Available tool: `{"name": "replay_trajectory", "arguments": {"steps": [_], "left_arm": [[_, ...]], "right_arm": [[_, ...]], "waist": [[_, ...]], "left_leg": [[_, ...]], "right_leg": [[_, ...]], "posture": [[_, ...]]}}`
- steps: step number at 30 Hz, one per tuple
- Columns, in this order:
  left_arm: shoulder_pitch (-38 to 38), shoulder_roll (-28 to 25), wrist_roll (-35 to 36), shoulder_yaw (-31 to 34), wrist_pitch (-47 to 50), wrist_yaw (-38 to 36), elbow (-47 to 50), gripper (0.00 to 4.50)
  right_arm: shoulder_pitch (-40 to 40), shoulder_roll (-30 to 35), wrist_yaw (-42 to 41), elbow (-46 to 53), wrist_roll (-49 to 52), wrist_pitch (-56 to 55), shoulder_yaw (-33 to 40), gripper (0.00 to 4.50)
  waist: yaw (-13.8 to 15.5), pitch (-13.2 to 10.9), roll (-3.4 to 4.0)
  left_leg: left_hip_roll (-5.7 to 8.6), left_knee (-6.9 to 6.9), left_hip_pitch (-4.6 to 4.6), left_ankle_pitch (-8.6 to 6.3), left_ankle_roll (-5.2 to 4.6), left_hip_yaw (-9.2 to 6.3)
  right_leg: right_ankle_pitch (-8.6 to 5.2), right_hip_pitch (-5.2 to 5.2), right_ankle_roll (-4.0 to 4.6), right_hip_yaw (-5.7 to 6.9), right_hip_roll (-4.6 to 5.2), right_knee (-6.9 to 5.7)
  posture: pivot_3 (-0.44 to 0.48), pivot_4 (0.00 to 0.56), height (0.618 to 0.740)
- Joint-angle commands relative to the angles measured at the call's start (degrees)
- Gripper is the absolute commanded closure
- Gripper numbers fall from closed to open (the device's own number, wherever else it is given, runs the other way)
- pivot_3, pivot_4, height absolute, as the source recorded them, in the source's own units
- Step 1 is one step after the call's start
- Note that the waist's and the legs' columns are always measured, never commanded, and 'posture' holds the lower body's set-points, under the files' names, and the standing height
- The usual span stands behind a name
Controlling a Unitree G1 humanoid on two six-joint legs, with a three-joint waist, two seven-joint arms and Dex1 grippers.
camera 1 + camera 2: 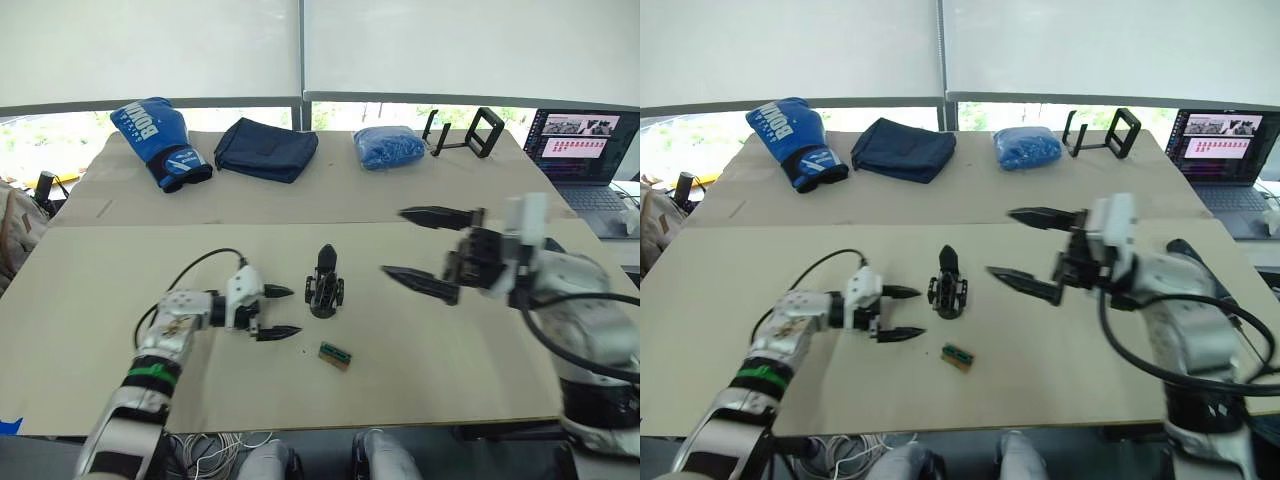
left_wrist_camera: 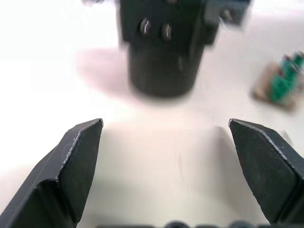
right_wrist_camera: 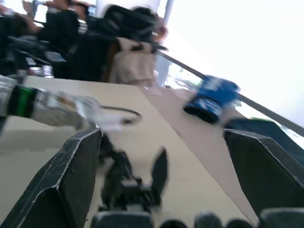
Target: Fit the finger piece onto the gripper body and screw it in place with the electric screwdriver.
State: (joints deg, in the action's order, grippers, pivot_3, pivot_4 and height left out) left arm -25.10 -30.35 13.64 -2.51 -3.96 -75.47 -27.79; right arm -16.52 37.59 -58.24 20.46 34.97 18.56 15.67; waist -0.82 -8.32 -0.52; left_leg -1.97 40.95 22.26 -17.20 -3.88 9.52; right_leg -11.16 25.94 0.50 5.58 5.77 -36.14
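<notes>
Left eye view: gripper body upright between 2 spread hands.

left hand low at the near left, fingers spread wide, pointing right, forearm angled in from the near-left corner. right hand raised at the right, fingers parted wide, pointing left, holding nothing.

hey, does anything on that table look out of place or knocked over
Nothing looks knocked over or damaged. The gripper body stands upright between the open left gripper and open right gripper; a small green-and-brown block lies loose beside it.
</notes>
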Motion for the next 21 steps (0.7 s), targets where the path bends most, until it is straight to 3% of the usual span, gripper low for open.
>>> {"name": "replay_trajectory", "arguments": {"steps": [1,5,10,16,21], "left_arm": [[3.85,-4.50,6.77,5.11,4.67,-1.60,11.76,0.02],[8.67,-8.44,12.30,8.88,11.57,-0.10,23.06,0.02],[8.59,-8.13,18.77,11.56,19.80,5.26,32.27,0.02],[9.43,-6.93,24.85,12.11,26.16,10.16,41.40,0.02],[8.15,-5.75,27.50,12.42,28.28,13.35,43.47,0.02]], "right_arm": [[7.60,1.44,4.59,3.81,2.45,0.93,12.03,0.00],[21.50,-0.07,5.57,3.93,-2.20,-6.15,22.50,0.00],[34.21,-5.55,7.61,-0.66,-5.56,-15.26,31.72,0.00],[43.59,-11.09,12.40,-2.31,-4.73,-17.52,37.73,0.00],[45.55,-11.64,15.72,-2.05,-2.99,-16.00,38.51,0.00]], "waist": [[0.16,-0.02,-0.04],[1.51,-0.02,-0.04],[1.67,-0.03,-0.02],[1.14,-0.03,0.02],[0.81,-0.03,0.10]], "left_leg": [[0.00,0.01,0.04,0.00,0.00,-0.02],[0.06,-0.01,0.05,-0.05,-0.08,-0.03],[0.11,-0.01,-0.18,-0.10,-0.15,-0.03],[0.09,-0.26,-0.69,-0.20,-0.02,-0.01],[0.07,-0.31,-0.85,-0.25,0.09,0.04]], "right_leg": [[0.00,0.01,0.00,0.02,0.13,0.00],[-0.01,-0.04,-0.03,0.09,0.23,0.03],[-0.34,-0.45,-0.60,0.06,0.12,0.15],[-0.40,-0.76,-0.64,-0.21,0.17,0.17],[-0.42,-0.81,-0.61,-0.32,0.18,0.15]], "posture": [[0.000,0.150,0.740],[0.000,0.150,0.740],[0.000,0.150,0.740],[0.000,0.150,0.740],[0.000,0.150,0.740]]}}
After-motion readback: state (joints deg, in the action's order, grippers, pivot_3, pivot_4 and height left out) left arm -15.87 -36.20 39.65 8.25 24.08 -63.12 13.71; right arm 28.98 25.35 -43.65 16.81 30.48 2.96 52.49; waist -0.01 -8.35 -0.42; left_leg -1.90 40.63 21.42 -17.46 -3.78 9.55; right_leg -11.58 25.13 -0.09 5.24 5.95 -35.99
